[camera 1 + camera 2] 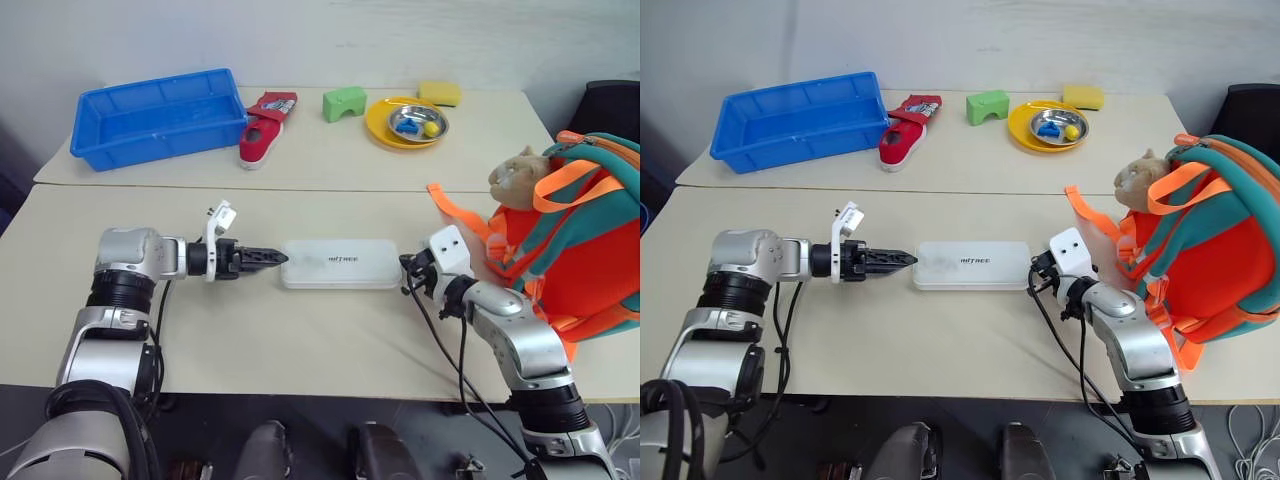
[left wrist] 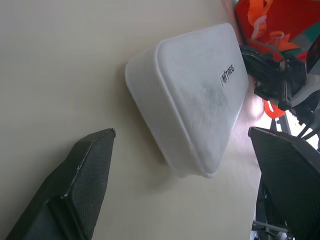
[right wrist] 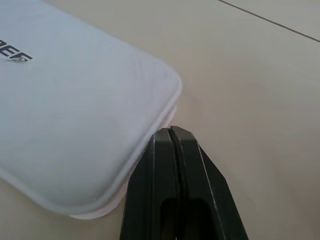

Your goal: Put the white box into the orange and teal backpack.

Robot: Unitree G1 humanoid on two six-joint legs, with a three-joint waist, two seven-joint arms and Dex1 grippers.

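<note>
Flanking the white box (image 1: 340, 264) at both short ends, near the middle of the table (image 1: 300, 330): left gripper (image 1: 268, 258) pointing at the left end, fingers (image 2: 75, 185) spread wide in the left wrist view and closing on nothing; right gripper (image 1: 410, 266) pressed shut, tips resting against the box's right end, holding nothing. Lying flat, lettering up, with the orange and teal backpack (image 1: 580, 240) standing upright just beyond the right arm. Judged step: setting up a two-sided hold, box not yet lifted. Calling next for squeezing the ends together, raising level, then swinging rightward toward the backpack's top opening.
</note>
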